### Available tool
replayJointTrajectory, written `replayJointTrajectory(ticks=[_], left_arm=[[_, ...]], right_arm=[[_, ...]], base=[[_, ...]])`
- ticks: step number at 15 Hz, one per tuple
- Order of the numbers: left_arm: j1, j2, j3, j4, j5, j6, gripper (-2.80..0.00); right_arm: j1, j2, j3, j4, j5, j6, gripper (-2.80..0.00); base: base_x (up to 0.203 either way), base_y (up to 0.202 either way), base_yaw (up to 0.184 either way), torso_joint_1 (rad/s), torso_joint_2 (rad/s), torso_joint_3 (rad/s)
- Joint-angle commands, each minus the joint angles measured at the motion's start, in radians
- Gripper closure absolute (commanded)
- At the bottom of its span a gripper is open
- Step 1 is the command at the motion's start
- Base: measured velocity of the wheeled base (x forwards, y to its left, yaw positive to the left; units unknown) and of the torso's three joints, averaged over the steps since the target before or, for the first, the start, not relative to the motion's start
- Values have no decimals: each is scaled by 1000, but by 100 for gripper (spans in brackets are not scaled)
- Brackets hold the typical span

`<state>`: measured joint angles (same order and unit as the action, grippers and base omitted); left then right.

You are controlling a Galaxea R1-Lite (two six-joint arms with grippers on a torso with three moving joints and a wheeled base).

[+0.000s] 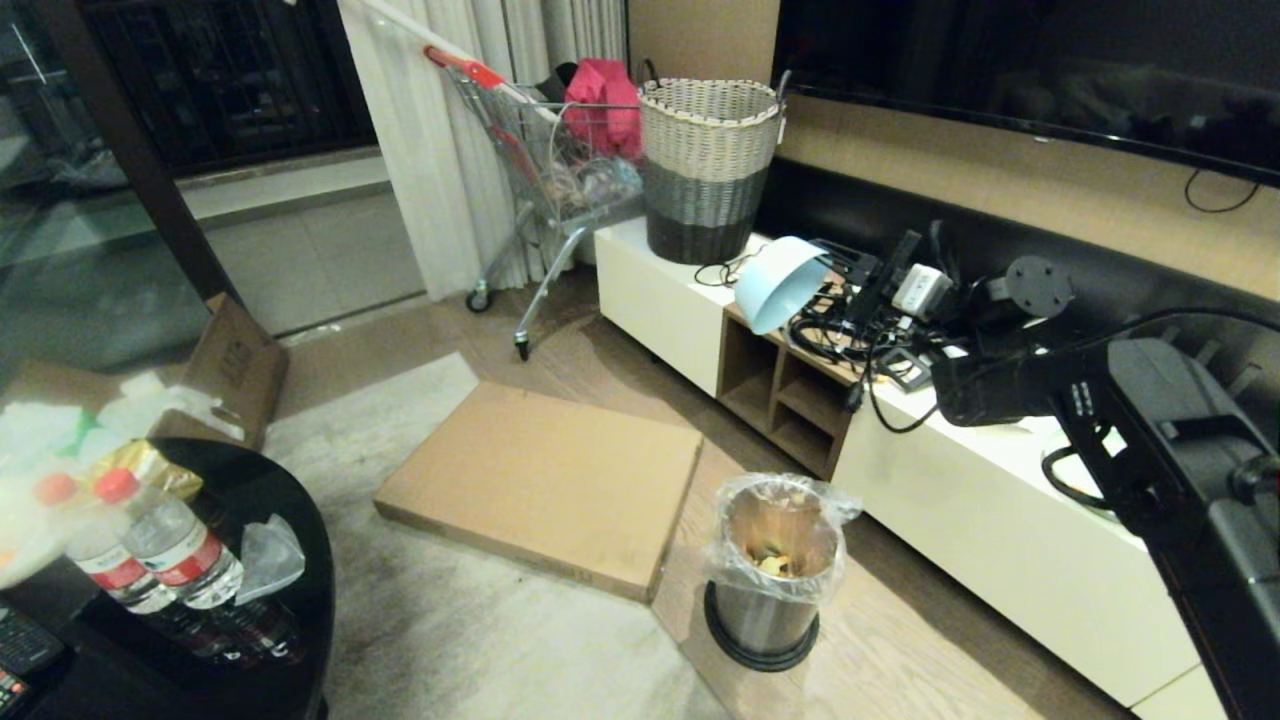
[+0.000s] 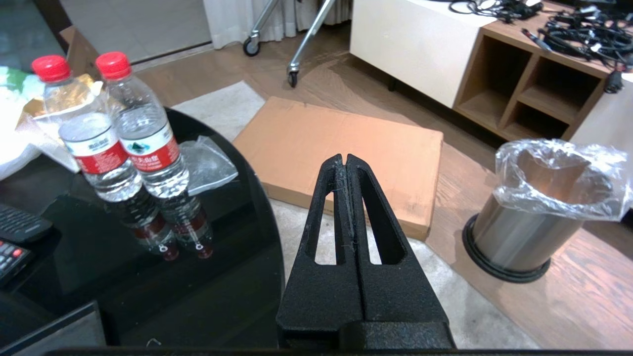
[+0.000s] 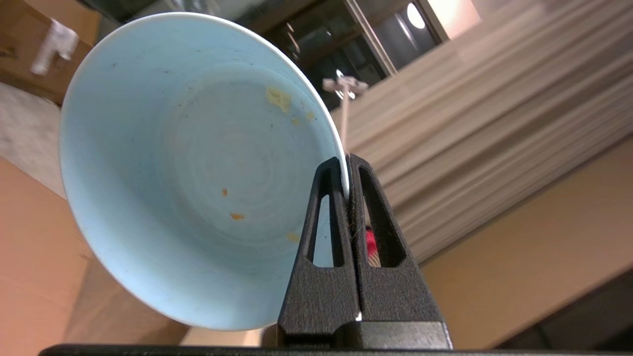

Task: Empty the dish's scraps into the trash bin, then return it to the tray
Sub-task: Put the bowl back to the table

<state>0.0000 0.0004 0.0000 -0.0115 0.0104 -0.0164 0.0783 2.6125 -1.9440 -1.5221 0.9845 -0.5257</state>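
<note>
Up over the low white cabinet, well above the floor, the right gripper has the pale blue bowl pinched by its rim, one finger inside the wall and one outside. The bowl is tipped right over on its side, mouth facing toward the right arm.

Looks to me like the dumping part is basically done. The steel trash bin sits on the floor below with yellowish scraps lying at the bottom of its plastic liner, and the bowl is nearly bare inside — just a few small yellow and orange crumbs stuck to the glaze, plus one pale smear near the rim. No orange slice or strips left in it that I can see.

So the next move is the return trip. The black tray isn't in any view right now, so the robot would have to turn toward it, level the bowl back upright and set it down before letting go. A rim pinch on a smooth glazed bowl is not much hold, so I'd go gently.

The left gripper is parked by the round black table near the two water bottles, fingers pressed together on nothing.
</note>
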Motion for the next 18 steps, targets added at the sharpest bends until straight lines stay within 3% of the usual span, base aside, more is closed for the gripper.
replayJointTrajectory(ticks=[1, 3, 5, 11, 18], left_arm=[[0, 0, 0, -1, 0, -1, 0], [0, 0, 0, -1, 0, -1, 0], [0, 0, 0, -1, 0, -1, 0], [0, 0, 0, -1, 0, -1, 0], [0, 0, 0, -1, 0, -1, 0]], right_arm=[[-4, 19, 9, -48, 1, 0, 0], [-8, 14, 93, -48, -16, 29, 0], [-9, -2, 214, -48, -83, 91, 0], [-16, -93, 553, -45, -380, 259, 0], [-2, -352, 1113, 64, -720, 382, 0]], base=[[0, 0, 0, 0, 0, 0], [0, 0, 0, 0, 0, 0], [0, 0, 0, 0, 0, 0], [0, 0, 0, 0, 0, 0], [0, 0, 0, 0, 0, 0]])
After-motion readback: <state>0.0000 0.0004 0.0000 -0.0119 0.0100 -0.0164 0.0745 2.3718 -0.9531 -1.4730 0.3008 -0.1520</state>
